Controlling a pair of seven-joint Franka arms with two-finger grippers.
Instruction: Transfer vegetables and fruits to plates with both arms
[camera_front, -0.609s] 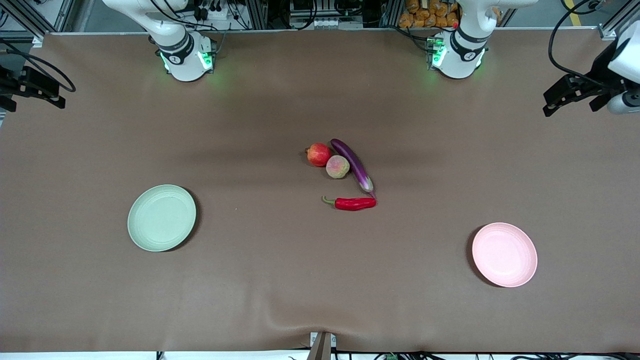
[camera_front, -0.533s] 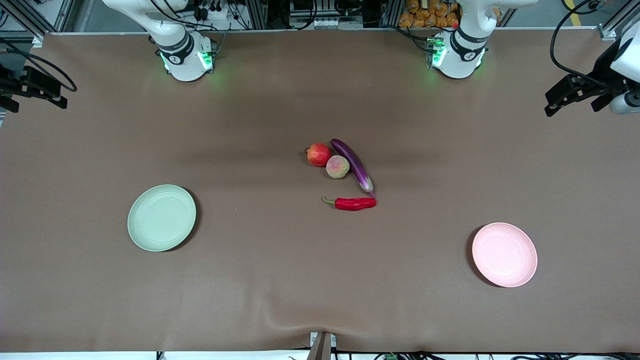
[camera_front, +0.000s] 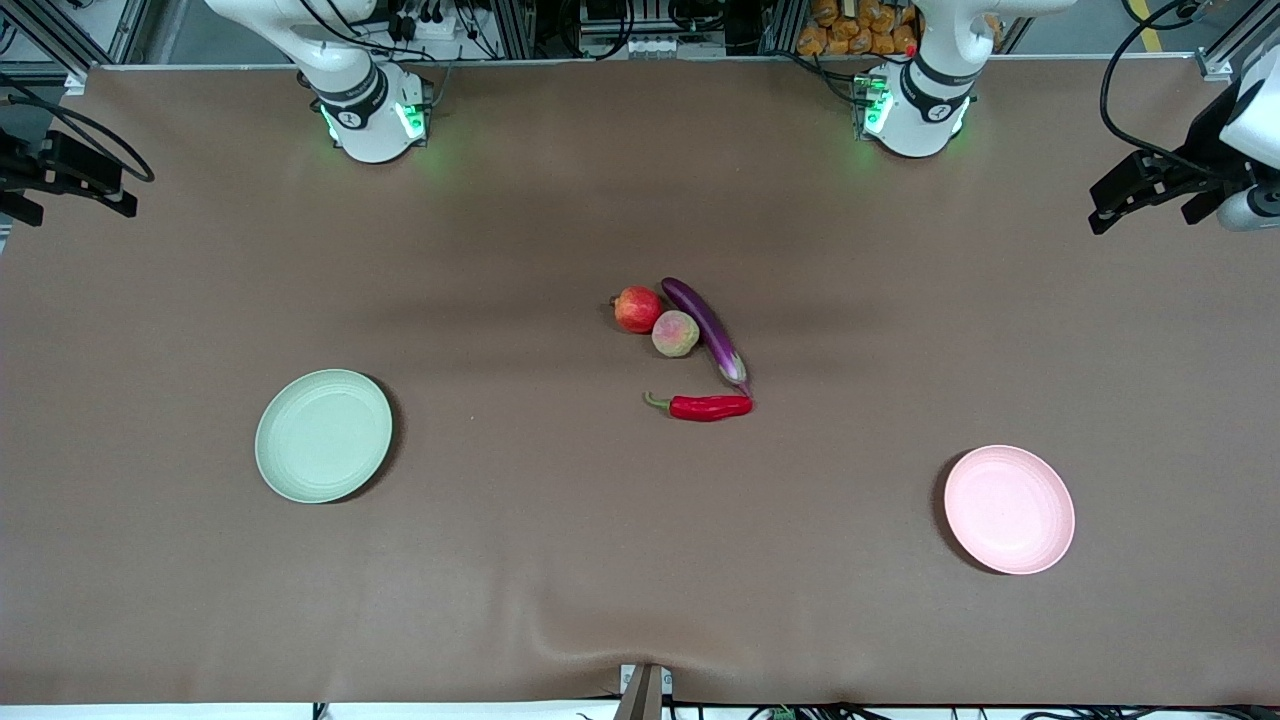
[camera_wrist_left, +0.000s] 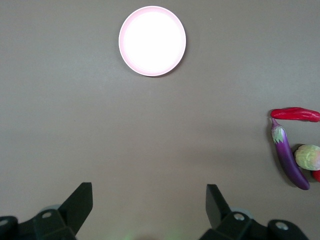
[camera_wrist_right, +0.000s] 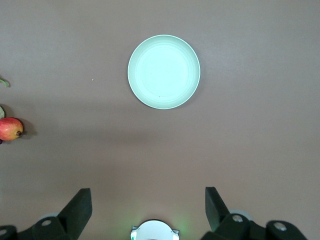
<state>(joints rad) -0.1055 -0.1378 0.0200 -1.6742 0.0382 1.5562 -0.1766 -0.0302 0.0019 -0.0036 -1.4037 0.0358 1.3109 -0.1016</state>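
No readable text, label, brand, number or sign anywhere. Small dark marks on the collars above the green-lit bases of the right arm and the left arm, too small to make out. Nothing printed on the green plate, the pink plate or the desk.

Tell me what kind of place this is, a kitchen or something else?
Probably a robotics lab, not a kitchen. Two arms are bolted at a brown-covered table, with aluminium framing and cables along its edge. The peach and chili pepper lie between a pale green plate and a pink one, staged like test props.
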